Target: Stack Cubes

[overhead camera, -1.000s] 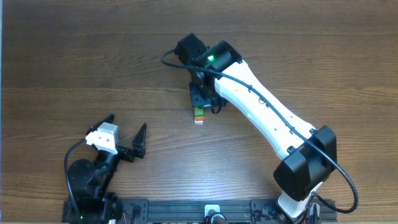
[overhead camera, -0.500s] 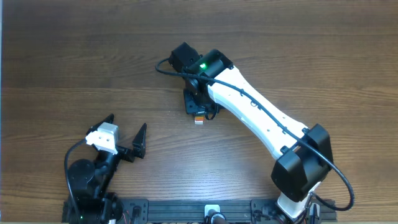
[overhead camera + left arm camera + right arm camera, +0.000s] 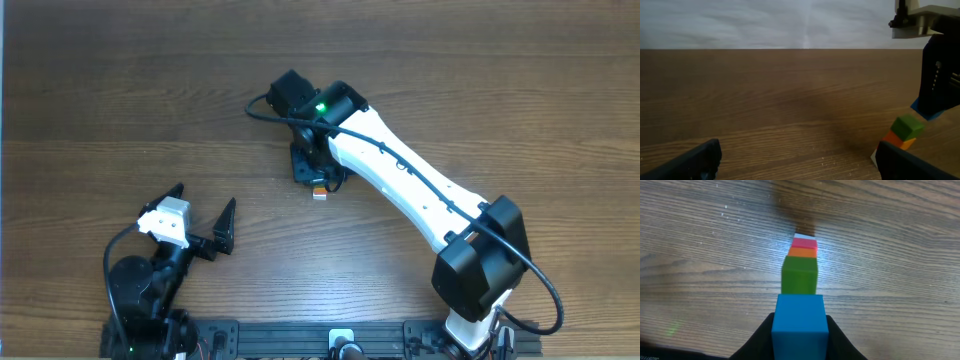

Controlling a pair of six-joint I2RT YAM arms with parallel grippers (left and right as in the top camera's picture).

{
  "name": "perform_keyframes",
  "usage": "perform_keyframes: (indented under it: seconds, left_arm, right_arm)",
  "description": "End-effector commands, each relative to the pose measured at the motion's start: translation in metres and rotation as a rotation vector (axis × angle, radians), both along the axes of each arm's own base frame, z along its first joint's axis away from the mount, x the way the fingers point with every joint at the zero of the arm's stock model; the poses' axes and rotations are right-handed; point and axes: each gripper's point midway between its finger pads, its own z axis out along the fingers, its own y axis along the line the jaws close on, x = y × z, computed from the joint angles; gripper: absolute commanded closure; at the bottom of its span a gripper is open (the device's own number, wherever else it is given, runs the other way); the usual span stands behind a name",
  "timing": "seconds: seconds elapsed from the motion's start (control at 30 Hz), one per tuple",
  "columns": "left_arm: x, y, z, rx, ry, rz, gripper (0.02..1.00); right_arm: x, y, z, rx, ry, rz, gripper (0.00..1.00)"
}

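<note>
A small stack of cubes (image 3: 319,191) stands mid-table: green (image 3: 799,275) on top, then orange (image 3: 802,252), red (image 3: 804,243) and white (image 3: 805,236). My right gripper (image 3: 314,165) hangs over it, shut on a blue cube (image 3: 800,315). From the left wrist view the blue cube (image 3: 929,113) sits slightly above and beside the green cube (image 3: 908,126), not touching it. My left gripper (image 3: 205,215) rests near its base at the lower left, open and holding nothing, far from the stack.
Bare wooden table (image 3: 500,100) surrounds the stack on every side. The right arm's white link (image 3: 410,195) runs diagonally from the lower right toward the middle.
The right gripper has carried the blue cube left and slightly down the top view, now covering most of the stack. The left arm has not moved.
</note>
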Motion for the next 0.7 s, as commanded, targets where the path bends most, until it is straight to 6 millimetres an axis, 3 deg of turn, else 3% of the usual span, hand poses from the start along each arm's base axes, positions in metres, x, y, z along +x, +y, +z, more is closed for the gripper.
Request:
perform_keyframes:
  seconds: [0.03, 0.23, 0.7]
  left_arm:
    - [0.0001, 0.0001, -0.0017, -0.009, 0.004, 0.004, 0.02]
    - [0.0001, 0.0001, -0.0017, -0.009, 0.004, 0.004, 0.018]
    - [0.0001, 0.0001, -0.0017, -0.009, 0.004, 0.004, 0.018]
  right_arm:
    - [-0.0037, 0.0043, -0.0133, -0.02, 0.03, 0.006, 0.941]
    - [-0.0041, 0.0048, -0.0194, -0.031, 0.043, 0.008, 0.945]
    - [0.0004, 0.0087, -0.0124, -0.016, 0.025, 0.013, 0.95]
